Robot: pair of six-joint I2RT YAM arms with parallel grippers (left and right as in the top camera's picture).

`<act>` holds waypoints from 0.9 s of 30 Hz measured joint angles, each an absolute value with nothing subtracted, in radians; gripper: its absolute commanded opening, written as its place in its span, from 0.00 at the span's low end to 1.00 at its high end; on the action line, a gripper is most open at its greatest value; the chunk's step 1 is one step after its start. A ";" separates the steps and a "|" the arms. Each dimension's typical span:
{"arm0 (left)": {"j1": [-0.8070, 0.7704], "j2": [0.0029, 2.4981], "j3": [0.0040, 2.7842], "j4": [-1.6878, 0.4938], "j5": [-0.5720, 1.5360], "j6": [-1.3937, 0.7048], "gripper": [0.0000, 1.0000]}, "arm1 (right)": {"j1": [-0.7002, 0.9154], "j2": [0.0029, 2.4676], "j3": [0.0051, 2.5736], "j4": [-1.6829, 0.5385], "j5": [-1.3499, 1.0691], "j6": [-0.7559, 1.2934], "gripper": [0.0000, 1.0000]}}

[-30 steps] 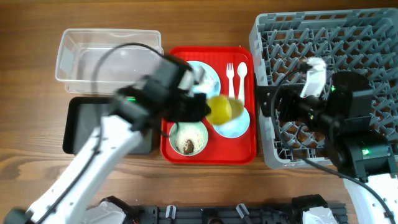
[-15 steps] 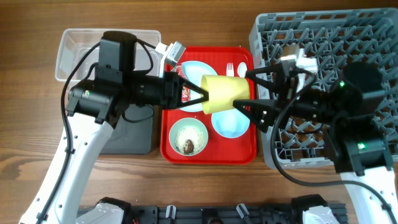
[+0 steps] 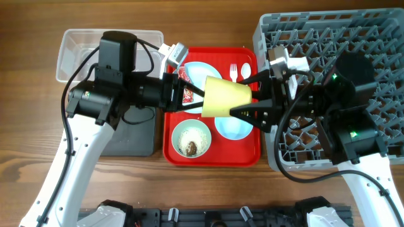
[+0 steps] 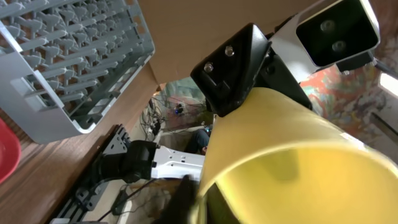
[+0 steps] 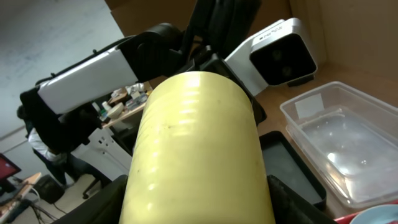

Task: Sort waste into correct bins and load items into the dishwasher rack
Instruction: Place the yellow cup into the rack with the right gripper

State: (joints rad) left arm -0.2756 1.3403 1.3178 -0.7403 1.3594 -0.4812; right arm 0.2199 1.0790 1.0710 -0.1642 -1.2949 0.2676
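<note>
A small yellow cup [image 3: 227, 96] hangs on its side above the red serving tray [image 3: 246, 154], between both grippers. My left gripper [image 3: 197, 98] is shut on its rim, one finger inside and one outside, as the left wrist view [image 4: 199, 199] shows. My right gripper [image 3: 247, 96] grips the cup's body from the right, a finger pressed on each side [image 5: 199, 208]. The cup fills the right wrist view [image 5: 199, 143]. On the tray lie a light blue plate [image 3: 203, 70], a light blue bowl [image 3: 235, 127], a pale green bowl [image 3: 192, 140] with food scraps, and a white fork [image 3: 233, 70] and spoon [image 3: 245, 71].
The grey dishwasher rack [image 3: 379, 38] stands at the right. The clear tub [image 3: 76, 47] is at the back left, with the black tray [image 3: 136, 135] in front of it. A red wrapper [image 3: 184, 75] shows by the plate under my left arm.
My left gripper lifted the cup off the tray and turned it sideways. My right gripper came in from the rack side and its fingers closed in around the cup.
</note>
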 measured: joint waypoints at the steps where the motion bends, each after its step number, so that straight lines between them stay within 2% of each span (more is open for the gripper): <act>1: -0.276 1.340 1.318 -0.742 1.360 -0.481 0.23 | 0.220 1.079 1.071 -0.167 -1.295 0.268 0.53; 3: -0.278 1.340 1.318 -0.742 1.360 -0.484 0.27 | 0.219 1.079 1.071 -0.176 -1.291 0.268 0.51; 5: -0.278 1.340 1.318 -0.741 1.360 -0.483 0.56 | 0.216 1.076 1.071 -0.179 -1.283 0.268 0.51; 8: -0.278 1.340 1.318 -0.736 1.360 -0.480 0.75 | 0.204 1.059 1.071 -0.191 -1.267 0.268 0.51; 11: -0.276 1.341 1.318 -0.732 1.352 -0.486 0.79 | 0.172 1.021 1.072 -0.250 -1.219 0.265 0.50; 13: -0.268 1.341 1.318 -0.731 1.348 -0.484 0.85 | 0.134 0.986 1.073 -0.337 -1.153 0.255 0.49; 16: -0.237 1.341 1.318 -0.732 1.339 -0.484 0.86 | 0.072 0.930 1.075 -0.490 -1.013 0.234 0.46; 20: -0.191 1.341 1.318 -0.731 1.332 -0.484 0.88 | 0.001 0.858 1.077 -0.740 -0.718 0.207 0.45; 27: -0.184 1.341 1.318 -0.732 1.298 -0.484 0.90 | -0.002 0.879 1.078 -1.085 -0.264 0.268 0.45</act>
State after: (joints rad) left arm -0.1837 1.3407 1.3178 -0.7319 1.2984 -0.4843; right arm -0.0021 0.8791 1.0779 -1.0847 -0.2642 0.2684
